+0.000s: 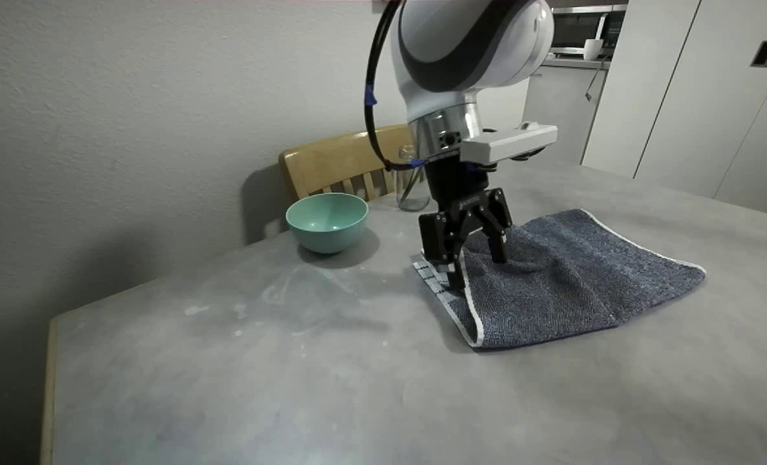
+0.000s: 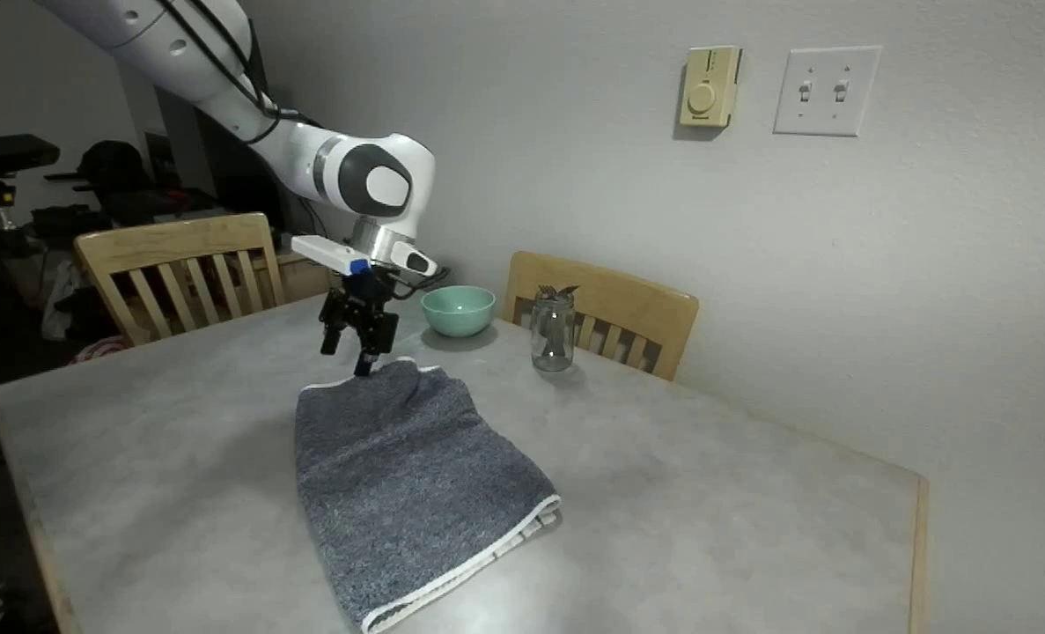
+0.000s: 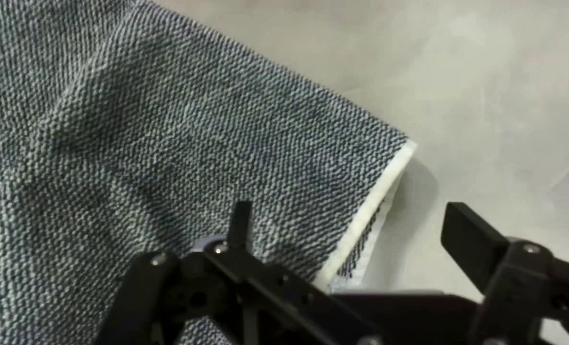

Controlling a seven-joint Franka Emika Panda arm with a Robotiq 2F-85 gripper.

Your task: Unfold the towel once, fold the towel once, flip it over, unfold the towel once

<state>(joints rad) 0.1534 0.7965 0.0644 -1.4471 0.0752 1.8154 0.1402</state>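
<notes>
The blue-grey towel lies folded on the table, in both exterior views [image 1: 564, 284] [image 2: 416, 484]. Its upper layer has a white edging. A lower layer with pale stripes juts out slightly past that edge near the gripper. The gripper is at this end of the towel, in both exterior views [image 1: 478, 268] [image 2: 348, 357]. In the wrist view, the towel [image 3: 193, 134] fills the left side. The gripper [image 3: 349, 208] is open there, with one finger over the towel and the other past its edge, over the table. Whether a fingertip touches the cloth I cannot tell.
A teal bowl [image 1: 327, 223] [image 2: 459, 311] stands on the table near the wall. A glass jar with cutlery [image 1: 413, 190] [image 2: 553, 333] stands near it. Wooden chairs [image 2: 606, 295] [image 2: 179, 255] stand at the table's edges. The grey table [image 1: 293, 387] extends around the towel.
</notes>
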